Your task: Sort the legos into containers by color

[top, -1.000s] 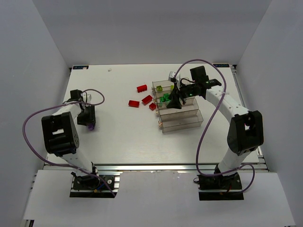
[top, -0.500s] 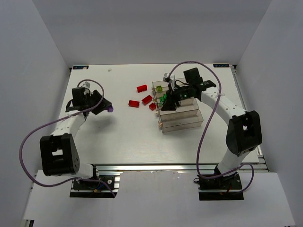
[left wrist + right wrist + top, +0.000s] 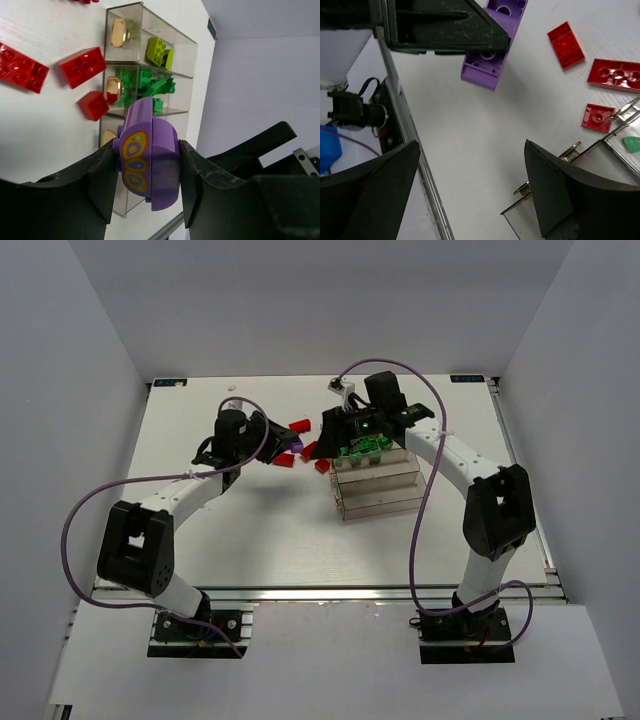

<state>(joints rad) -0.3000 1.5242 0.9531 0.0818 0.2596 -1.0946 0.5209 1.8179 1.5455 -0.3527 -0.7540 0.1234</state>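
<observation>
My left gripper (image 3: 288, 444) is shut on a purple lego (image 3: 297, 446) with yellow ovals (image 3: 150, 160), held above the table just left of the containers (image 3: 385, 502). Red legos (image 3: 298, 426) lie on the table around it; four show in the left wrist view (image 3: 82, 66). One tray holds a yellow-green lego (image 3: 159, 50), the one beside it green legos (image 3: 150, 87) (image 3: 362, 448). My right gripper (image 3: 328, 433) is open and empty at the trays' far left corner, facing the left gripper. In the right wrist view (image 3: 470, 190) it looks down on the purple lego (image 3: 492, 45).
Red legos (image 3: 566, 44) lie between the two grippers, close to the tray ends with gold clasps (image 3: 570, 149). The two nearer trays (image 3: 380, 480) look empty. The table's metal front rail (image 3: 405, 130) runs along the near edge.
My left arm has swung from the far left to the middle, carrying the purple lego. My right gripper has moved left, from over the trays to their left end.
</observation>
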